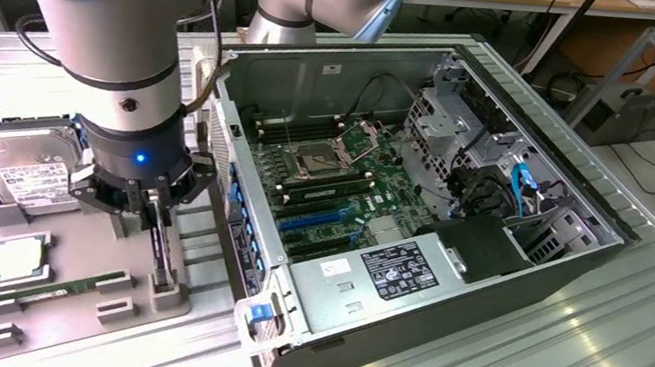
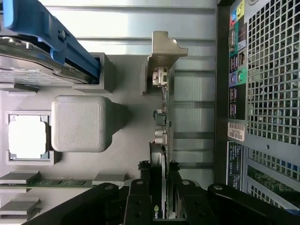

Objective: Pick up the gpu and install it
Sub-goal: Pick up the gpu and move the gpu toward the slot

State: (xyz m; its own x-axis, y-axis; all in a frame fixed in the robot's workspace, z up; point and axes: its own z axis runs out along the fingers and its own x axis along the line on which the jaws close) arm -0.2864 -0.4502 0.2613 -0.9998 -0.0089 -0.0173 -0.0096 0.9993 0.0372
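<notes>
The gpu (image 1: 159, 253) stands on edge in a slot of the grey holder tray (image 1: 70, 312), just beside the open computer case (image 1: 570, 195). From the wrist, the gpu (image 2: 160, 136) is a thin dark card running up to its silver end bracket (image 2: 161, 56). My gripper (image 1: 152, 216) is low over the card's top edge. In the wrist view my gripper (image 2: 159, 174) straddles the card with a black finger tight against each face, shut on it. The card still sits in its slot.
On the tray lie a silver hard drive (image 1: 26, 172) in a blue frame, a CPU (image 1: 17, 259) and a green memory stick (image 1: 48, 293). The case's motherboard shows blue expansion slots (image 1: 317, 222). The case's rear wall (image 2: 267, 93) is close beside the card.
</notes>
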